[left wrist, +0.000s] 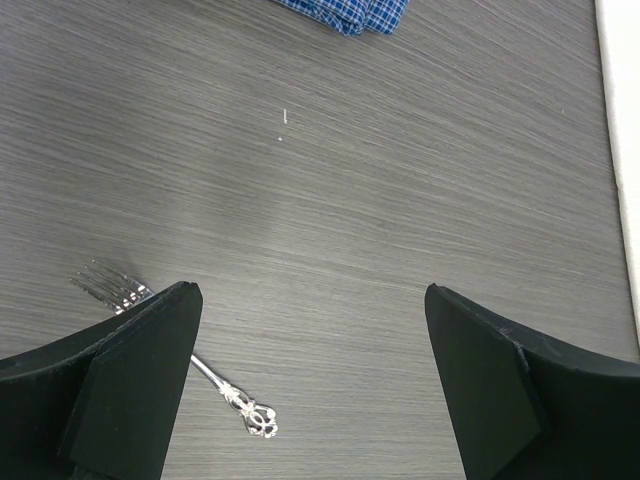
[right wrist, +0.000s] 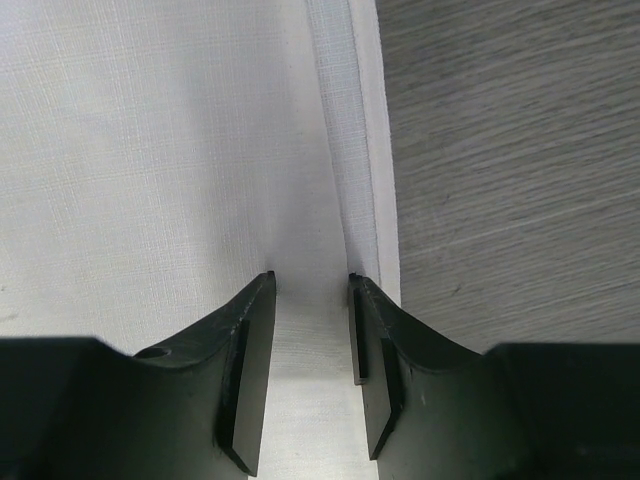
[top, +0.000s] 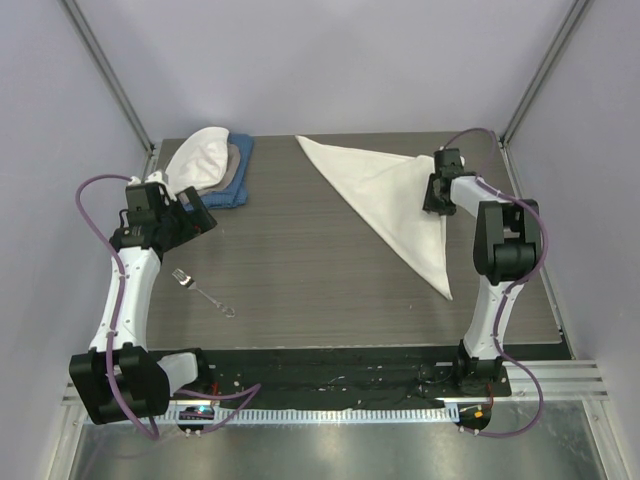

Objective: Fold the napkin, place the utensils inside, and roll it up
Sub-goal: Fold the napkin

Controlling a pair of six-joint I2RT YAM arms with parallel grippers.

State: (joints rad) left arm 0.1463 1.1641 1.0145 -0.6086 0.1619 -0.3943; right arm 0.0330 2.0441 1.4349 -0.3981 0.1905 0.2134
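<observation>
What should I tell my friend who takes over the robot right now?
Left gripper: open, above the fork, holding nothing.
Right gripper: nearly shut over a ridge of the napkin near its right edge; whether it grips is unclear.
Napkin: folded into a triangle, far right of the table.
Fork: on the bare table to the left, apart from the napkin.
Done: the fold.
Left: put the fork inside, then roll the napkin up.

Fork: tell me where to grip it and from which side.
Grip the fork at its slim shank, between the tines and the ring end. It lies flat on the table, diagonal, so come straight down from above with the open left pincer set across the shank.
</observation>
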